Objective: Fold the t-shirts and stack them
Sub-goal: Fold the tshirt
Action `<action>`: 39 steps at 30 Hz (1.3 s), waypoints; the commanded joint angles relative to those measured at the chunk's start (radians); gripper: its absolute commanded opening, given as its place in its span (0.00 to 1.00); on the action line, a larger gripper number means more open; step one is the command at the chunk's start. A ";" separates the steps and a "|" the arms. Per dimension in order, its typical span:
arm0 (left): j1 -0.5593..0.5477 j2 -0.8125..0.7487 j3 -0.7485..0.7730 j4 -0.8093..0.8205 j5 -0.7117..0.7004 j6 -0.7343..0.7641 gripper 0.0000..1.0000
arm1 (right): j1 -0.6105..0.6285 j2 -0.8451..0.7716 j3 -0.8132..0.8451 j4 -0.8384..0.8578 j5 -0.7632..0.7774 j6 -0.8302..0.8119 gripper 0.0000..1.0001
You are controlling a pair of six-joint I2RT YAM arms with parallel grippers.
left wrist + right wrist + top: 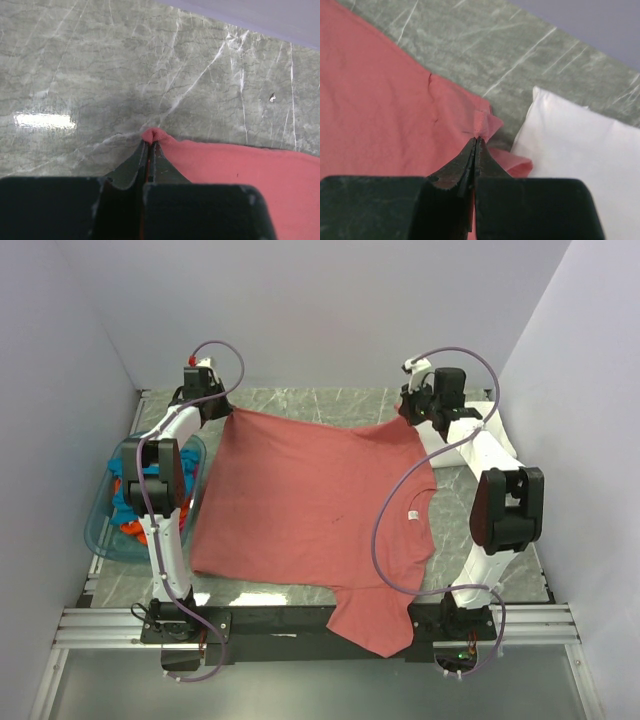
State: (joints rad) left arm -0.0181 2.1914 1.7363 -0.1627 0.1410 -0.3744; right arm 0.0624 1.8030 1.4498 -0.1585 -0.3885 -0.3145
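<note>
A dusty-red t-shirt (310, 510) lies spread flat on the marble table (300, 405), its white neck label (411, 513) toward the right. My left gripper (226, 410) is shut on the shirt's far left corner; the left wrist view shows a pinch of red cloth (154, 134) at the closed tips (150, 143). My right gripper (408, 416) is shut on the far right corner (481, 125), tips (477, 140) closed. A folded white t-shirt (580, 150) lies just right of that corner. Teal-blue (125, 502) and orange (133, 530) shirts lie in the basket.
A translucent blue plastic basket (100, 540) stands at the table's left edge beside the left arm. One sleeve of the red shirt (375, 625) hangs over the near edge onto the black base rail. Grey walls close in the back and both sides.
</note>
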 commanded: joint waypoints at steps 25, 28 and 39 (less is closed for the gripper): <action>0.010 -0.004 -0.020 0.026 -0.029 0.014 0.00 | -0.027 -0.220 -0.195 0.054 -0.069 0.003 0.00; 0.012 -0.001 -0.021 0.020 -0.047 0.015 0.00 | -0.029 -0.241 -0.223 0.059 -0.072 0.003 0.00; 0.012 0.011 -0.030 0.043 -0.040 0.023 0.00 | -0.049 -0.327 -0.282 0.070 -0.098 0.017 0.00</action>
State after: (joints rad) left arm -0.0143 2.1914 1.7153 -0.1650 0.1062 -0.3607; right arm 0.0254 1.5356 1.1831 -0.1314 -0.4618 -0.3069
